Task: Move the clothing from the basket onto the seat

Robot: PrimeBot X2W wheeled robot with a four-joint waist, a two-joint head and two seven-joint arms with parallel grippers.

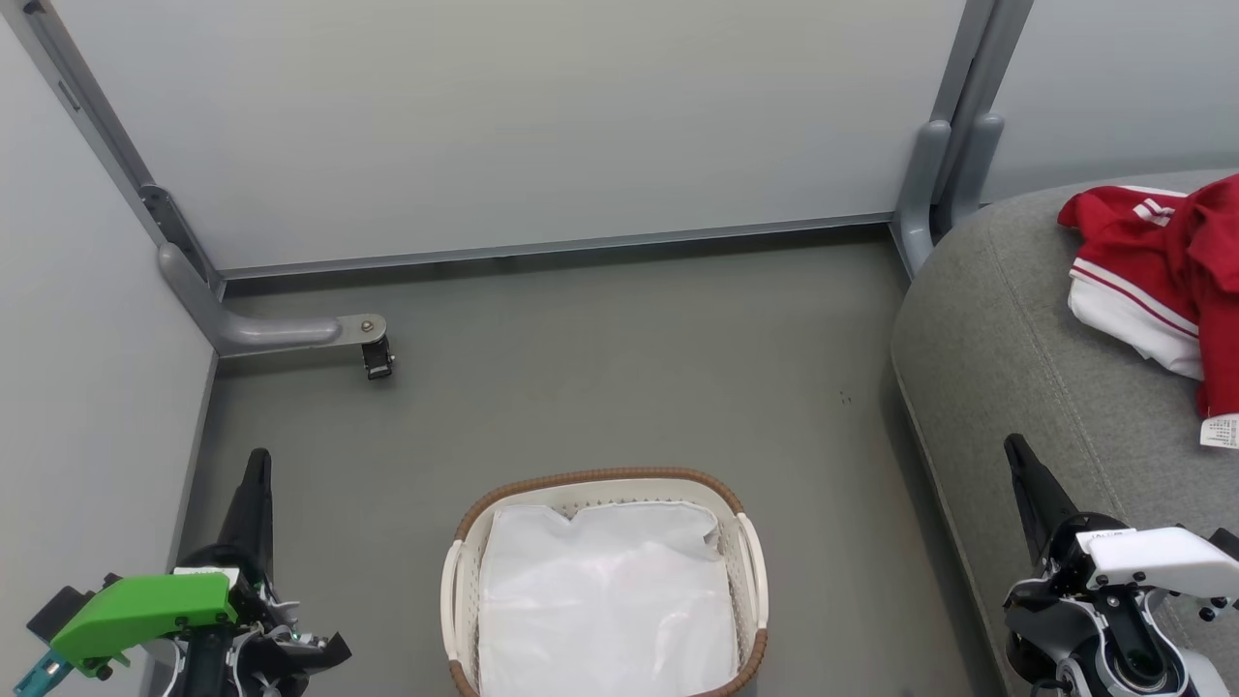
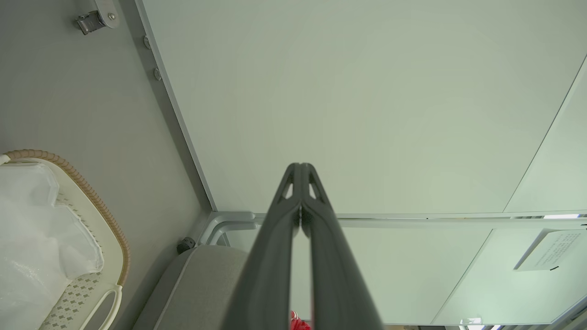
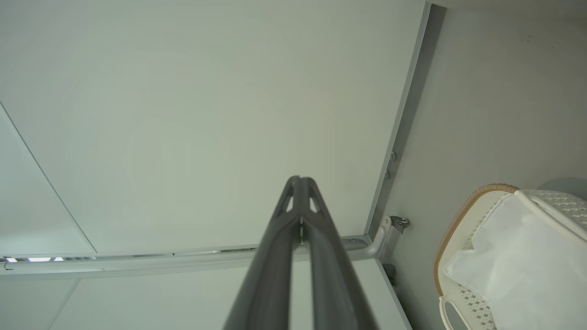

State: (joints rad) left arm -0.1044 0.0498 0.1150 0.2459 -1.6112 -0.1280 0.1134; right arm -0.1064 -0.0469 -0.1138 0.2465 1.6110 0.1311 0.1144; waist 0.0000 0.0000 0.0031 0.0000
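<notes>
Left gripper [image 1: 258, 457], right gripper [image 1: 1012, 443]: both pinched closed, empty; one basket [image 1: 600, 475] (white liner [image 1: 605, 590] inside); one clothing [image 1: 1176, 252] heap on seat [image 1: 997, 339].

The grey floor [image 1: 619, 368] carried the basket [image 1: 600, 476] at 6 o'clock in the head view, standing flat with its white cloth liner [image 1: 605, 590] spread inside. At about 10 o'clock a grey partition foot [image 1: 281, 334] rested on the floor, ending in what looked like a small black caster [image 1: 377, 363]. At 3 o'clock the seat [image 1: 1007, 348] stood on the floor, apart from the basket. The clothing [image 1: 1162, 261] lay crumpled on the seat's top toward 2 o'clock, a white label [image 1: 1220, 431] at its lower edge.
</notes>
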